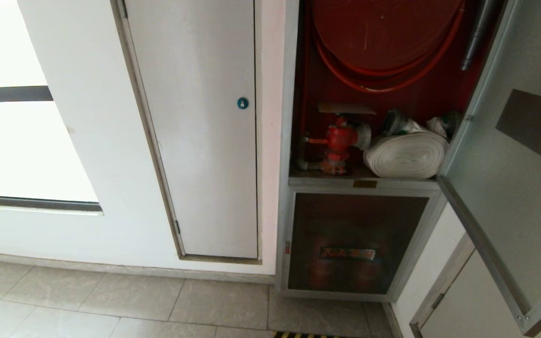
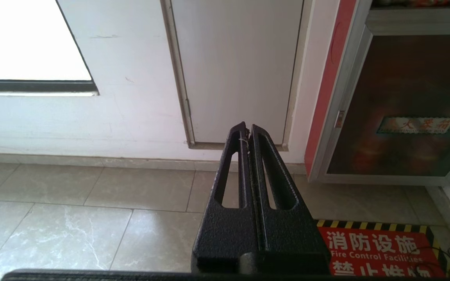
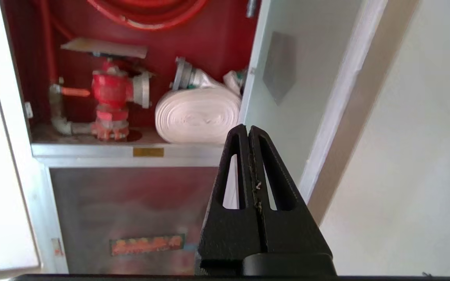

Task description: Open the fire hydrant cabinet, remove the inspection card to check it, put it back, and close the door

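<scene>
The tall silver-framed fire hydrant cabinet with red interior is seen at the upper right of the head view, its large tinted glass door in a silver frame swung open to the right edge, exposing the red valve and the white rolled hose. The inspection card lies flat on top of the red valve. The right gripper is shown at the centre of its wrist view before the door's edge, fingers pressed together and empty; the left gripper is likewise closed and empty above the grey tiled floor.

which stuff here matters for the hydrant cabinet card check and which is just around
Job:
silver-framed red fire hydrant cabinet
open tinted glass door
shut right gripper
Inspection card: visible, on top of the red valve.

Just around:
plain white panel, blue lock
lower glass panel
red floor sign
</scene>
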Controlling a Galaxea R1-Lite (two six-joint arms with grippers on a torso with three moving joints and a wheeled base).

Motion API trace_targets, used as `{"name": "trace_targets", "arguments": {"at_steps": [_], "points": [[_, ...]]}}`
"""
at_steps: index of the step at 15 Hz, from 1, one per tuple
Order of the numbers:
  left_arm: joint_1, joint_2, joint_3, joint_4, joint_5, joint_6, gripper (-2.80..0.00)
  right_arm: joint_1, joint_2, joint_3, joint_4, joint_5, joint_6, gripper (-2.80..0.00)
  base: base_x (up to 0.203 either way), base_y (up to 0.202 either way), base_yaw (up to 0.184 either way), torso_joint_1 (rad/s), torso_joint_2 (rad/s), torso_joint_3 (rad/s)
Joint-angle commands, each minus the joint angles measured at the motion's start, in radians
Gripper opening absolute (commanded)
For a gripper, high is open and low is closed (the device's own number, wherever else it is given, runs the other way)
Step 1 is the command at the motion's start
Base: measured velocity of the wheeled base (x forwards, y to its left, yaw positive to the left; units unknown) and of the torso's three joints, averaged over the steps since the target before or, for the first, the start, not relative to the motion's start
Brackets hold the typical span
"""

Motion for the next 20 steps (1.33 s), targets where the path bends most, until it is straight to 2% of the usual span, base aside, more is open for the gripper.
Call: {"name": "trace_targets", "arguments": {"at_steps": [1, 3, 4, 8, 11, 12, 14, 16, 18, 20], "points": [[0.0, 0.0, 0.0, 0.0, 0.0, 0.0, -2.8, -0.001, -0.051, 0.004, -0.004, -0.011, -0.002, -2.8, 0.0, 0.0, 0.0, 0.0, 0.0, 0.0], [0.0, 0.0, 0.0, 0.0, 0.0, 0.0, -2.8, -0.003, -0.086, -0.004, -0.003, -0.08, -0.002, -2.8, 0.0, 0.0, 0.0, 0.0, 0.0, 0.0], [0.0, 0.0, 0.0, 0.0, 0.0, 0.0, -2.8, -0.008, -0.089, -0.013, -0.004, -0.16, -0.003, -2.8, 0.0, 0.0, 0.0, 0.0, 0.0, 0.0], [0.0, 0.0, 0.0, 0.0, 0.0, 0.0, -2.8, -0.009, -0.004, -0.128, -0.003, -0.589, -0.027, -2.8, 0.0, 0.0, 0.0, 0.0, 0.0, 0.0], [0.0, 0.0, 0.0, 0.0, 0.0, 0.0, -2.8, -0.02, 0.162, -0.228, -0.007, -0.725, -0.025, -2.8, 0.0, 0.0, 0.0, 0.0, 0.0, 0.0], [0.0, 0.0, 0.0, 0.0, 0.0, 0.001, -2.8, -0.054, 0.204, -0.264, -0.008, -0.748, -0.025, -2.8, 0.0, 0.0, 0.0, 0.0, 0.0, 0.0], [0.0, 0.0, 0.0, 0.0, 0.0, 0.002, -2.8, -0.193, 0.282, -0.329, -0.012, -0.756, -0.019, -2.8, 0.0, 0.0, 0.0, 0.0, 0.0, 0.0], [0.0, 0.0, 0.0, 0.0, 0.0, 0.001, -2.8, -0.286, 0.367, -0.407, -0.014, -0.716, 0.018, -2.8, 0.0, 0.0, 0.0, 0.0, 0.0, 0.0], [0.0, 0.0, 0.0, 0.0, 0.0, 0.002, -2.8, -0.289, 0.379, -0.414, -0.014, -0.616, 0.031, -2.8, 0.0, 0.0, 0.0, 0.0, 0.0, 0.0], [0.0, 0.0, 0.0, 0.0, 0.0, 0.002, -2.8, -0.274, 0.38, -0.408, -0.007, -0.469, 0.045, -2.8, 0.0, 0.0, 0.0, 0.0, 0.0, 0.0]]}}
